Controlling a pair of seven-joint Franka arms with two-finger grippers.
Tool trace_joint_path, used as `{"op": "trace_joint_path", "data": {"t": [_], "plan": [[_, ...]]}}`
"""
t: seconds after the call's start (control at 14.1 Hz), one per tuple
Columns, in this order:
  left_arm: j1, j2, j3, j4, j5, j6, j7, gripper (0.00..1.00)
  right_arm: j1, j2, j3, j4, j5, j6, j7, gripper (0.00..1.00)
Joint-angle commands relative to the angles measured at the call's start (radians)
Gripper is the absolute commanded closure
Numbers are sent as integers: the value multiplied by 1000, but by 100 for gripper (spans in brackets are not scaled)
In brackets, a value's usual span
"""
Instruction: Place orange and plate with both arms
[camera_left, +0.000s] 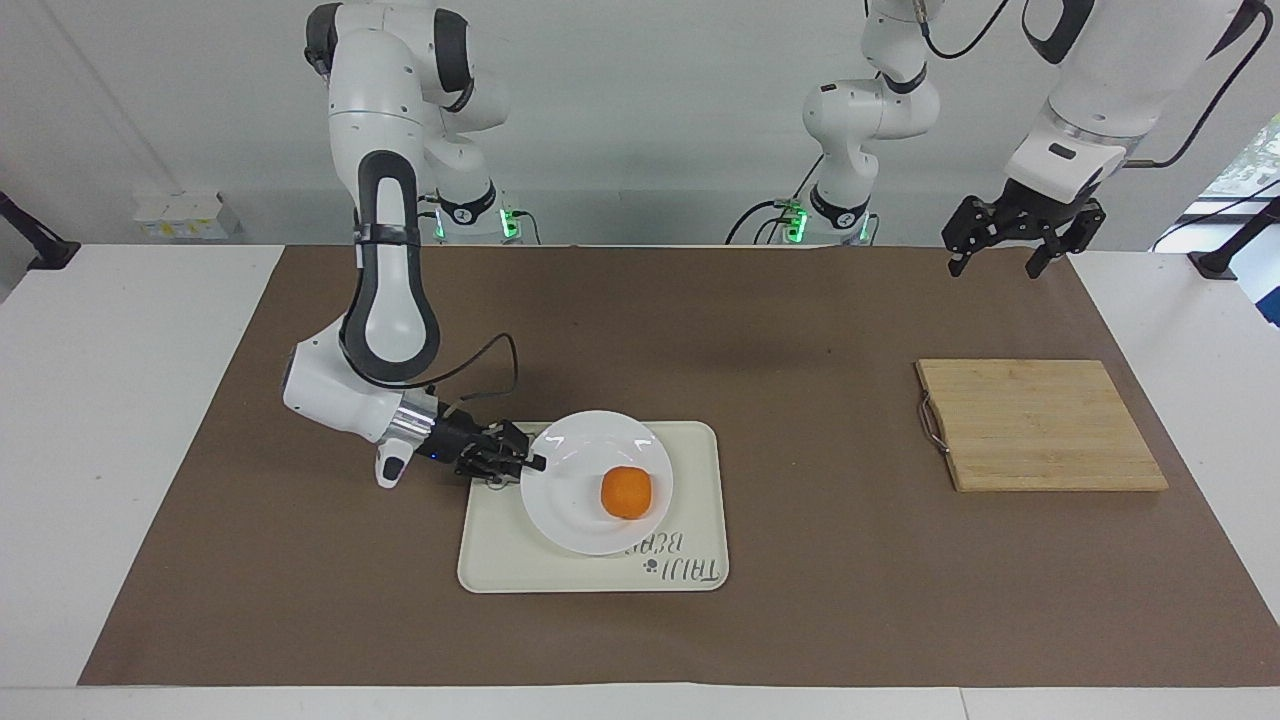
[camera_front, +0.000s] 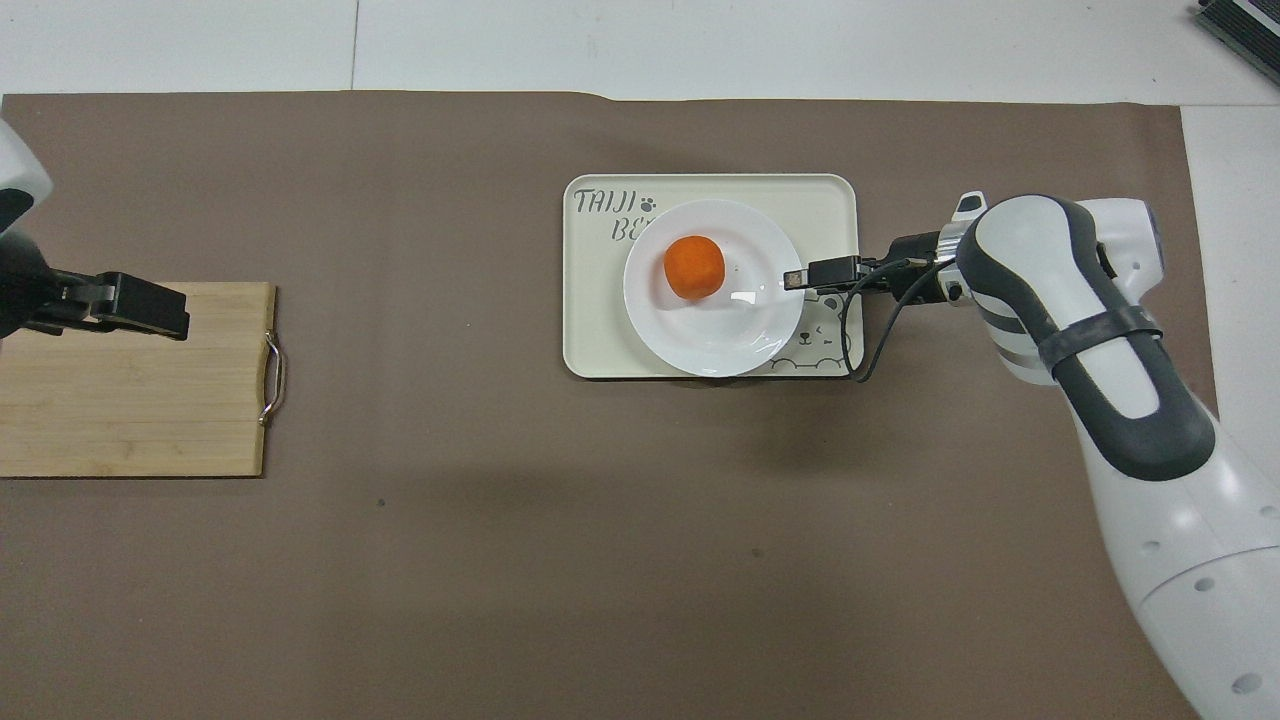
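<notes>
Facing view: left gripper (camera_left: 1003, 258) hangs high, fingers wide apart. Overhead only puts it over the wooden board (camera_front: 130, 400), at the edge farther from the robots. Overhead alone shows the bear print (camera_front: 805, 340) on the cream tray (camera_left: 500, 560). Orange (camera_left: 626, 493): small, round, bright. It sits in the glossy white plate (camera_left: 570, 515), which is on the tray. Right gripper (camera_left: 535, 465) is low at the plate's rim toward the right arm's end, apart from the orange. Can't tell if it's open or shut.

Bright-orange round fruit (camera_left: 626, 494) on glossy plain white round plate (camera_left: 570, 520). Cream rectangular tray (camera_left: 690, 470) with grey bear print and lettering. Pale striped bamboo cutting board (camera_left: 1040, 425), brown paper mat (camera_left: 800, 620).
</notes>
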Motion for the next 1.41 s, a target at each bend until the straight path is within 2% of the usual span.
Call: {"op": "trace_joint_path", "data": {"t": [0.0, 0.07, 0.21, 0.35, 0.57, 0.71, 0.92, 1.34], "plan": [[15, -17, -9, -13, 11, -3, 1, 0, -2, -55, -10, -6, -84, 17, 26, 0], [15, -17, -9, -13, 11, -3, 1, 0, 1, -80, -11, -6, -142, 57, 57, 0], [17, -17, -9, -13, 11, -3, 1, 0, 10, -138, -13, -6, -352, 120, 184, 0], [15, -17, -9, -13, 11, -3, 1, 0, 16, -181, -5, 11, -552, 121, 314, 0], [15, -17, -9, -13, 11, -3, 1, 0, 27, -241, -10, 11, -736, 102, 468, 0], [15, -17, -9, -12, 11, -3, 1, 0, 10, -282, -14, 12, -802, 47, 502, 0], [15, -17, -9, -12, 11, -3, 1, 0, -17, -356, -27, 11, -813, -70, 519, 0], [15, -17, -9, -12, 11, -3, 1, 0, -24, -490, -36, 9, -896, -312, 785, 0]]}}
